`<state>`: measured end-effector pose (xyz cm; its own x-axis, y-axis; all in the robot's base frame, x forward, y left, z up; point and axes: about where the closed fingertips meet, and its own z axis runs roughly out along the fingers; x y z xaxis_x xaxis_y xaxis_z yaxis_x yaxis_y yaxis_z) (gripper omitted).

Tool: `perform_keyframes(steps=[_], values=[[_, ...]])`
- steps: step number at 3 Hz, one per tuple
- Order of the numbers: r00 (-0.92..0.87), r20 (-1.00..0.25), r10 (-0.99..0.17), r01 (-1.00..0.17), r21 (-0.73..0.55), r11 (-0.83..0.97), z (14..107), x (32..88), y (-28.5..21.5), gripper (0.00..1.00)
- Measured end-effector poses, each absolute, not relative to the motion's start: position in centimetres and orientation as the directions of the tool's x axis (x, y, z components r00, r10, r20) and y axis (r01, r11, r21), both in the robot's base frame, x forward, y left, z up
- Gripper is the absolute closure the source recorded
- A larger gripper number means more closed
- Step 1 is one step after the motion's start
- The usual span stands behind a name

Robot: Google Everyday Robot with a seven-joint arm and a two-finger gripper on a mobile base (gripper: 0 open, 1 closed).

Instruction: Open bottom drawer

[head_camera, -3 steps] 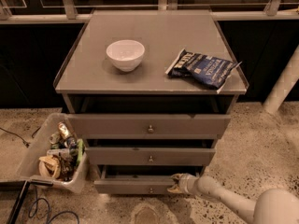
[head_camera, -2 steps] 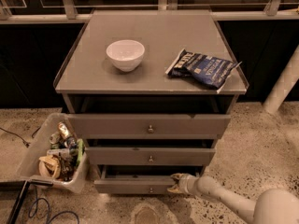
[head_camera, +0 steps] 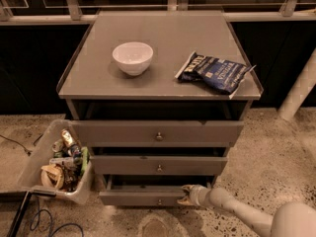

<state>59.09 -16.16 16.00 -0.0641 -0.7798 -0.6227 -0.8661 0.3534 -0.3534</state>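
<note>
The grey cabinet has three flat drawers, each with a small round metal knob. The bottom drawer is the lowest one and stands pulled out a little, with a dark gap above its front and its knob near the floor. My gripper reaches in from the lower right on a white arm. It sits at the right end of the bottom drawer's top edge, touching the front.
A white bowl and a blue chip bag lie on the cabinet top. A white bin of trash stands on the floor at the left, with cables beside it. A white post stands at the right.
</note>
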Motion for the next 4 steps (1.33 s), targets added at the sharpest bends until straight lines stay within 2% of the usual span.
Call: perform_keyframes(steps=[4], values=[[-0.060, -0.630, -0.774, -0.876, -0.339, 0.344, 16.0, 55.4, -16.4, 1.00]])
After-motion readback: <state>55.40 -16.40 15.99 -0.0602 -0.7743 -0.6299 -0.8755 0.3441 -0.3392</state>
